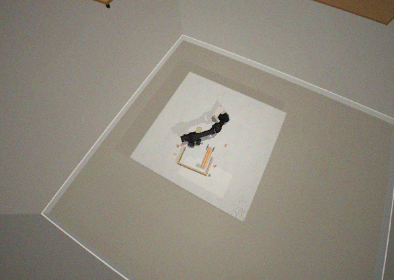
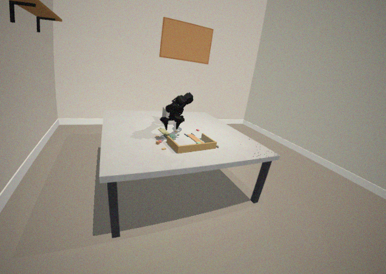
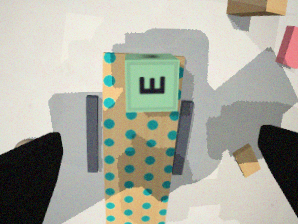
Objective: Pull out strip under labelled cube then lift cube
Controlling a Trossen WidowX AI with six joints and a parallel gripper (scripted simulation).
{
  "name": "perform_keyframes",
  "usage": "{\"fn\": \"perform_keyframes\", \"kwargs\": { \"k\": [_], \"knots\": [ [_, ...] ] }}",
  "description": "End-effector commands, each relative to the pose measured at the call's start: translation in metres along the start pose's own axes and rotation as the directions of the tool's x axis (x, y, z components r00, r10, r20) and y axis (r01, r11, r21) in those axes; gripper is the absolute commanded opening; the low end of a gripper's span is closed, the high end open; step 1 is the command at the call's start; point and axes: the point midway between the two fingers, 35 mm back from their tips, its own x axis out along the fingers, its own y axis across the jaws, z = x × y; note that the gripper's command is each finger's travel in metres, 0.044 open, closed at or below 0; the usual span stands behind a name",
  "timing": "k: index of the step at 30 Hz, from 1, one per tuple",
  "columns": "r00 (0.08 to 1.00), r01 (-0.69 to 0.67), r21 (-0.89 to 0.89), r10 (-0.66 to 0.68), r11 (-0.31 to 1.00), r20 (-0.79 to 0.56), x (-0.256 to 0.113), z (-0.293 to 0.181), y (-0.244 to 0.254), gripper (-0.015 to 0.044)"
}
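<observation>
The green cube (image 3: 152, 85) (image 2: 172, 136), labelled with a dark E, rests near the far end of a tan strip with teal dots (image 3: 139, 150) (image 2: 163, 132) (image 1: 199, 130). The strip lies between two grey rails. My gripper (image 3: 164, 139) (image 2: 171, 130) is wide open and empty above the strip, its fingers spread to either side, with the cube farther up the wrist view. A second strip, orange-striped (image 1: 206, 157) (image 2: 195, 138), lies between its own rails. Another small green object (image 1: 198, 165) (image 2: 198, 143) is by its far end; no label is readable there.
A wooden tray wall (image 1: 191, 168) (image 2: 197, 146) surrounds the far end of the orange strip. Several small blocks lie around, including a pink block (image 3: 290, 47) and a tan block (image 3: 246, 160) near the right finger, with the end of the tray wall at the top.
</observation>
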Motion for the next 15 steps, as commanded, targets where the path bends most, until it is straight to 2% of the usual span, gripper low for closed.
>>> {"fn": "perform_keyframes", "kwargs": {
  "k": [1, 2, 9, 15],
  "knots": [
    [1.0, -0.012, 0.006, 0.012, 1.0, -0.006, 0.008, 0.012, 0.001, 0.044],
    [1.0, -0.012, 0.006, 0.012, 1.0, -0.006, 0.009, 0.012, 0.001, 0.044],
    [1.0, -0.011, 0.006, 0.012, 1.0, -0.006, 0.017, 0.013, 0.001, 0.0256],
    [1.0, -0.012, 0.006, 0.012, 1.0, -0.006, 0.027, 0.013, 0.001, 0.025]
  ]
}}
